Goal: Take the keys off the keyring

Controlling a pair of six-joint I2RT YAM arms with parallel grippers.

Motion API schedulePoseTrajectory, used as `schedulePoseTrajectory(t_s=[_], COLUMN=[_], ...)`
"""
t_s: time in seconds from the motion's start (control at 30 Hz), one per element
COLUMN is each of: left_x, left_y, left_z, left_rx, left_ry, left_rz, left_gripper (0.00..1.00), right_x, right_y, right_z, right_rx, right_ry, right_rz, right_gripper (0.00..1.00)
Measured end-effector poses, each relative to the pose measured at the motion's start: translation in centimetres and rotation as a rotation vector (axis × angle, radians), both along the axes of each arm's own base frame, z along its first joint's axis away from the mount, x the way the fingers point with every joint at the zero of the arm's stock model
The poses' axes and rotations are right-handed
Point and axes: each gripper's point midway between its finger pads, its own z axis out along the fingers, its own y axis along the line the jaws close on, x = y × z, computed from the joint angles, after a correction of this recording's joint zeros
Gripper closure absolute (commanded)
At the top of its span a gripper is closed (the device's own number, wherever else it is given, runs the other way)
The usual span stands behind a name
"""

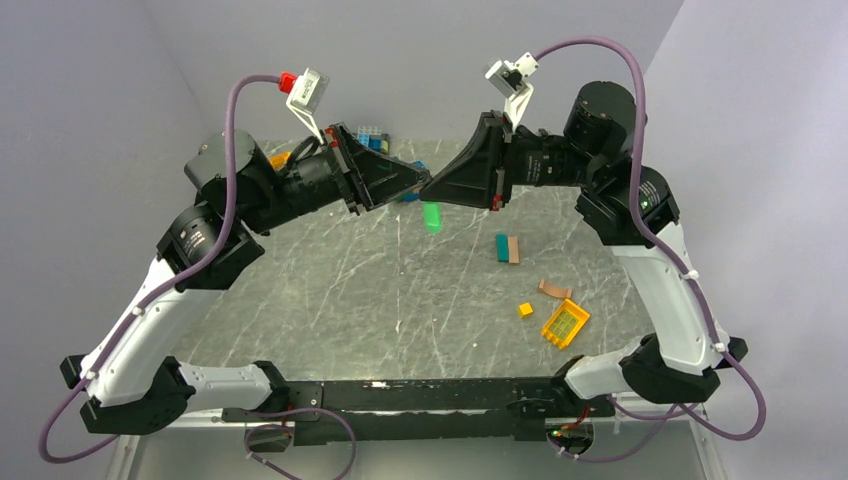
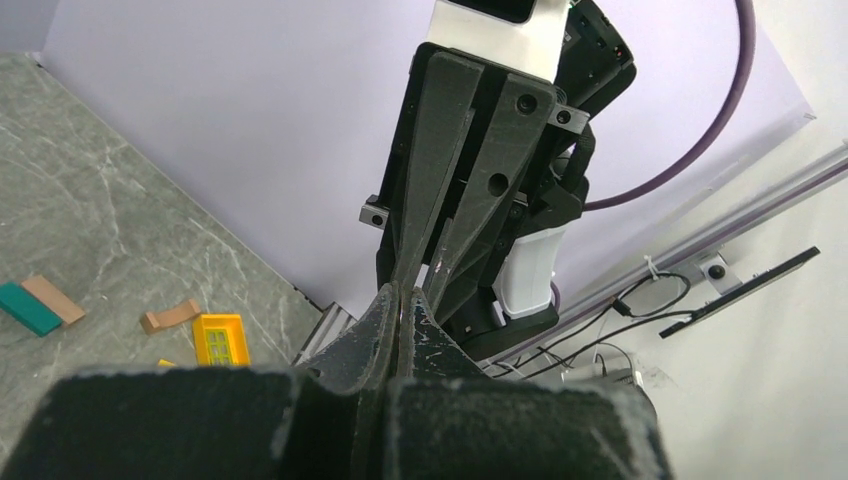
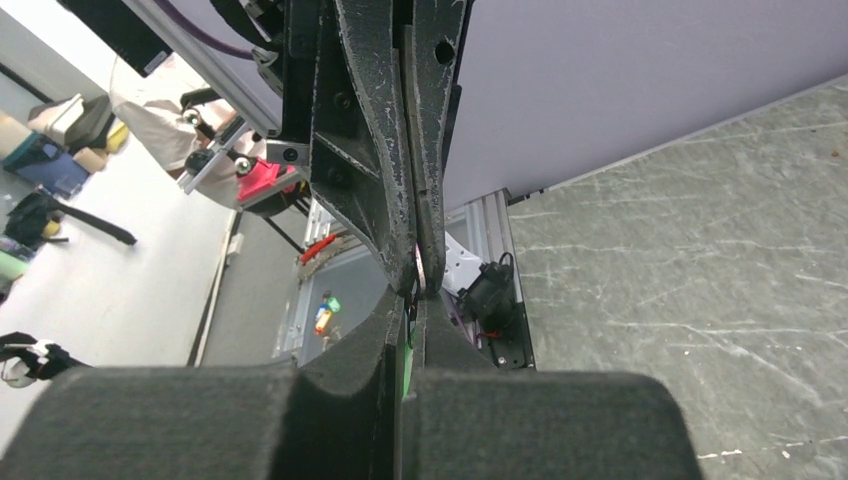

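Note:
My left gripper (image 1: 420, 187) and right gripper (image 1: 432, 188) meet tip to tip in the air above the far middle of the table. In the right wrist view a thin metal keyring (image 3: 418, 272) is pinched edge-on between the left gripper's fingertips (image 3: 400, 250). A green-headed key (image 1: 431, 216) hangs just below the meeting point, and a green sliver of it (image 3: 405, 365) shows between my right gripper's (image 3: 411, 300) shut fingers. In the left wrist view my left gripper (image 2: 402, 298) is shut, tips against the right gripper's fingers (image 2: 440, 200). Any other keys are hidden.
On the grey marble table (image 1: 350, 290) lie a teal and a tan block (image 1: 507, 249), a tan piece (image 1: 554, 290), a small yellow cube (image 1: 525, 309) and a yellow grid block (image 1: 565, 323), all right of centre. Blue bricks (image 1: 372, 135) and an orange piece (image 1: 280, 158) sit at the back.

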Motion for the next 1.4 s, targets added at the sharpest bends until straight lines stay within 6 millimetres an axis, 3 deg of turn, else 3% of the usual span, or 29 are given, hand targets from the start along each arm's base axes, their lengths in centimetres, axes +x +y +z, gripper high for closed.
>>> schedulePoseTrajectory(t_s=[0.53, 0.87, 1.1, 1.4], left_x=[-0.7, 0.3, -0.1, 0.2], left_y=[0.1, 0.8, 1.1, 1.8], left_z=[2.6, 4.1, 5.7, 5.8], left_rx=[-0.134, -0.257, -0.364, -0.448], left_ry=[-0.118, -0.154, -0.181, -0.178], left_rz=[-0.030, 0.076, 0.174, 0.291], left_gripper=[1.00, 1.00, 1.00, 1.00], right_x=[-0.5, 0.6, 0.7, 1.0], right_y=[0.0, 0.3, 0.2, 0.3], right_z=[2.6, 4.3, 6.0, 6.3], right_rx=[0.196, 0.291, 0.360, 0.370], right_ry=[-0.009, -0.006, -0.025, -0.028], right_rz=[0.012, -0.039, -0.059, -0.079], right_gripper=[1.00, 1.00, 1.00, 1.00])
